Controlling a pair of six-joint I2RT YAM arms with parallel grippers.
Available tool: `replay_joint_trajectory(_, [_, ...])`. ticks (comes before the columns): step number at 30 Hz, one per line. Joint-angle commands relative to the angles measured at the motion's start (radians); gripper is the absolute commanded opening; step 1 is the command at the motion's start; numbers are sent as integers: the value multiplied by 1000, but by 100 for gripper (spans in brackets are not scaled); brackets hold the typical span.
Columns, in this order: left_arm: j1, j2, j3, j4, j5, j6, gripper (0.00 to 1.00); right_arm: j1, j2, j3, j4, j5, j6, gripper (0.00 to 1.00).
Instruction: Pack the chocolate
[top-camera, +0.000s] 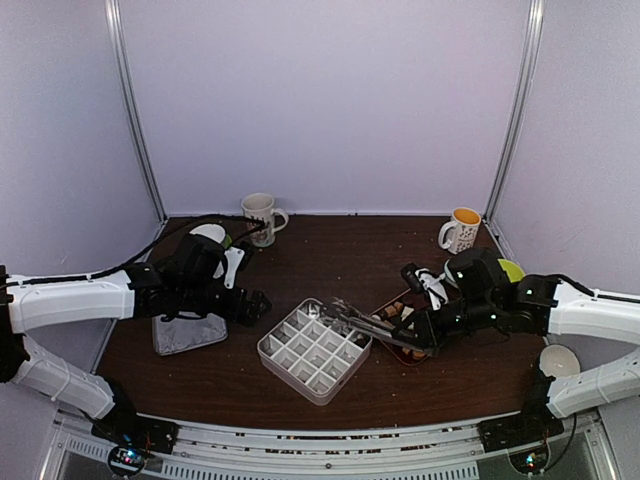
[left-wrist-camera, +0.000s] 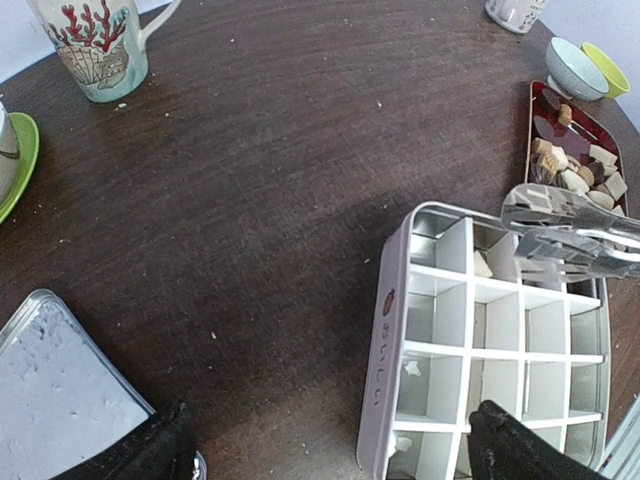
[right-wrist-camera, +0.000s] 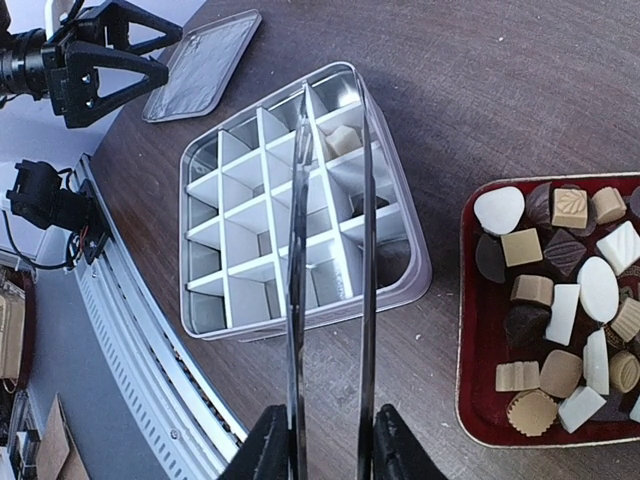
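The chocolate (right-wrist-camera: 560, 290) lies heaped in a red tray (right-wrist-camera: 470, 330), with dark, tan and white pieces. My right gripper (right-wrist-camera: 330, 445) is shut on long metal tongs (right-wrist-camera: 330, 250), whose arms stand apart over a white divided box (right-wrist-camera: 405, 290). A tan chocolate (right-wrist-camera: 343, 140) lies in a far compartment below the tong tips. In the top view the tongs (top-camera: 365, 322) reach from the right gripper (top-camera: 425, 338) across the box (top-camera: 313, 350). My left gripper (left-wrist-camera: 335, 445) is open and holds nothing, held well above the table, left of the box.
The box's metal lid (top-camera: 188, 333) lies left of the box under the left arm. A patterned mug (top-camera: 260, 213) and a bowl (top-camera: 210, 237) stand back left. A mug (top-camera: 462, 230) and a green bowl (top-camera: 508, 270) stand back right, and a white cup (top-camera: 558, 360) near right.
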Motion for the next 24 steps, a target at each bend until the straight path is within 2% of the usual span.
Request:
replay_joint_trajectory(1, [5, 7, 26, 15, -9, 0, 97, 5, -7, 28, 33, 21, -5, 32])
replay_joint_trajectory(14, [5, -42, 19, -11, -40, -4, 96, 7, -72, 14, 47, 59, 18, 34])
replay_joint_trajectory(20, [5, -102, 4, -39, -42, -20, 96, 7, -109, 2, 51, 76, 41, 31])
replay_joint_trajectory(24, [6, -148, -28, -29, -42, -47, 96, 6, -134, -11, 37, 140, 66, 28])
